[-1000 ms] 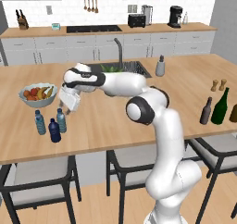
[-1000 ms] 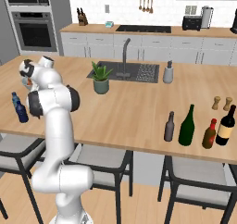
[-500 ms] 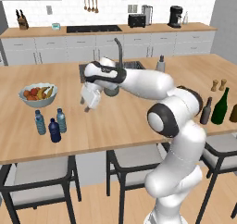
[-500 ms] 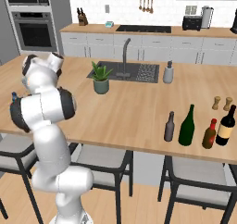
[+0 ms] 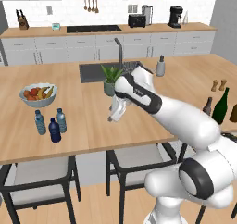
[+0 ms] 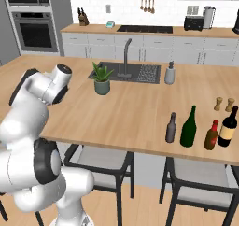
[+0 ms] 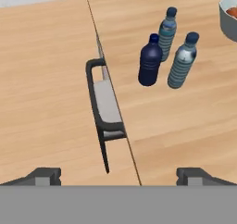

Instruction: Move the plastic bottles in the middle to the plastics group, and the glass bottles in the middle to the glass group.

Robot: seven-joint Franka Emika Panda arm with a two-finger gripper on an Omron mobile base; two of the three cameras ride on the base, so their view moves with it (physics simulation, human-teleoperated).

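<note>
My gripper (image 5: 115, 113) hangs open and empty above the counter's front edge, right of the plastics group. That group holds a dark navy bottle (image 5: 55, 129) (image 7: 150, 61) between two pale-blue water bottles (image 5: 40, 122) (image 5: 61, 120), which the hand view shows up and to the right (image 7: 167, 28) (image 7: 183, 61). My fingertips (image 7: 44, 176) stand wide apart. At the counter's right front stand the tall green wine bottle (image 6: 189, 126) (image 5: 221, 106) and the slim dark brown bottle (image 6: 171, 127) (image 5: 208, 106). An amber bottle (image 6: 211, 135) stands just to their right.
A fruit bowl (image 5: 38, 94) sits behind the plastics group. A potted plant (image 5: 110, 79) and a grey dispenser (image 5: 160, 65) flank the sink. Two wooden shakers (image 6: 218, 103) and a dark labelled bottle (image 6: 228, 127) stand at the right. Stools (image 7: 105, 107) line the counter's front.
The arm has swung to the right, away from the plastics group toward the counter's middle. The gripper stayed open and empty. The bottles have not moved.
</note>
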